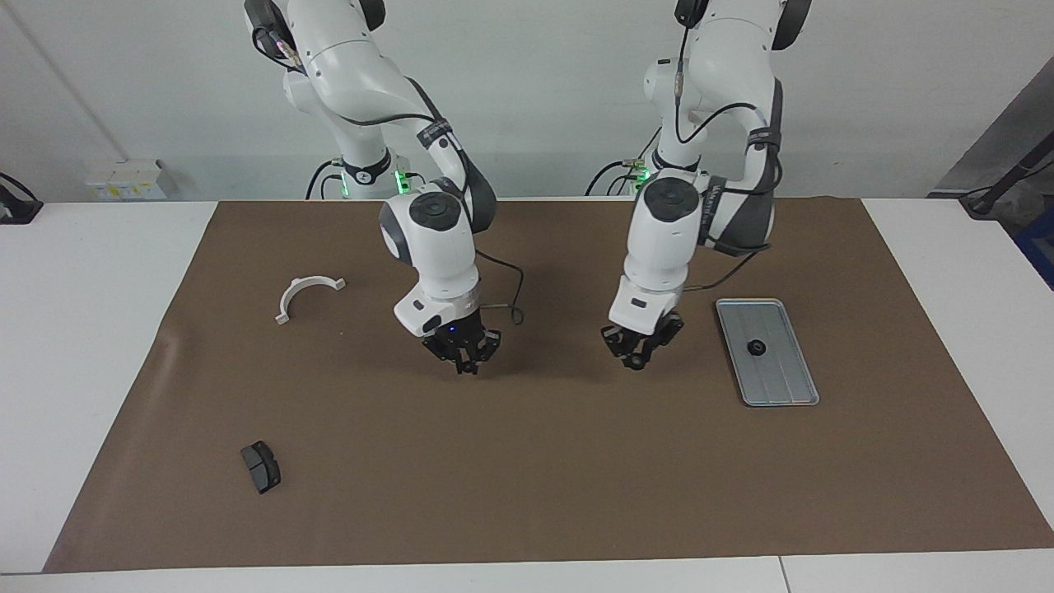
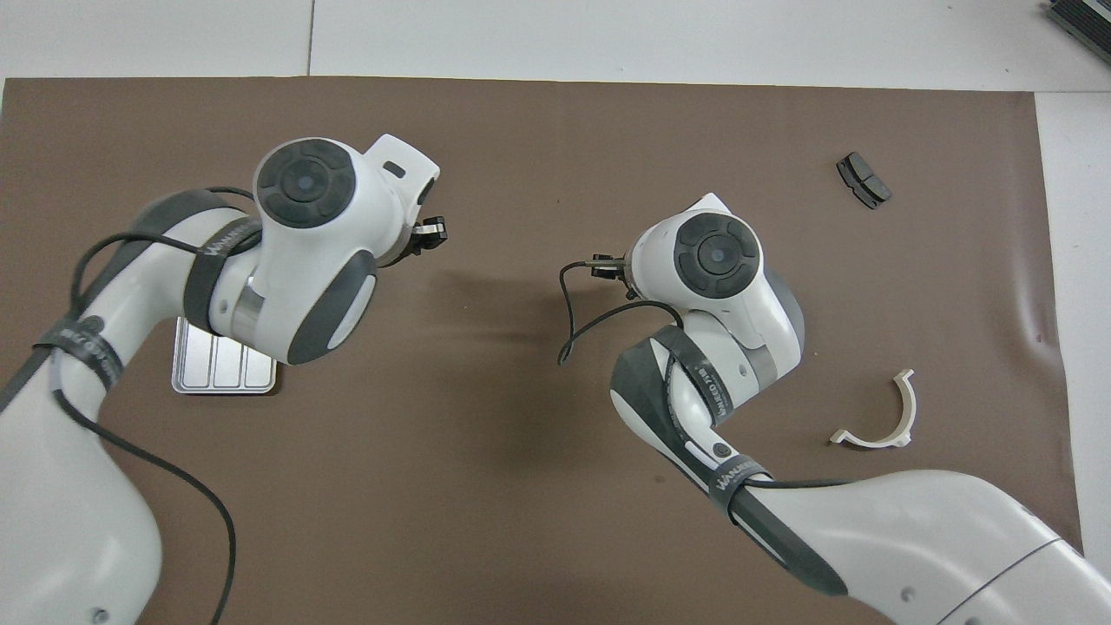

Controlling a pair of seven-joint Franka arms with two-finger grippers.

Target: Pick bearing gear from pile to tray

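Jaws of the right gripper, mid-table, are clenched; the left gripper's, just beside the flat ribbed silver-grey metal tray, I cannot tell. One tiny black round gear lies on it: probably light, stiff, slippery; pinch across its rim.

White counter carrying a brown mat, tray, white half-ring bracket and dark brake pad lying on the mat

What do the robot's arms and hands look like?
Both arms are glossy white with rounded shells, dark grey joint bands and a round dark cap at each wrist. Thin black cables run along them, held by black straps with white lettering. The left gripper and right gripper are small, black and claw-like. Green lights glow at the bases.
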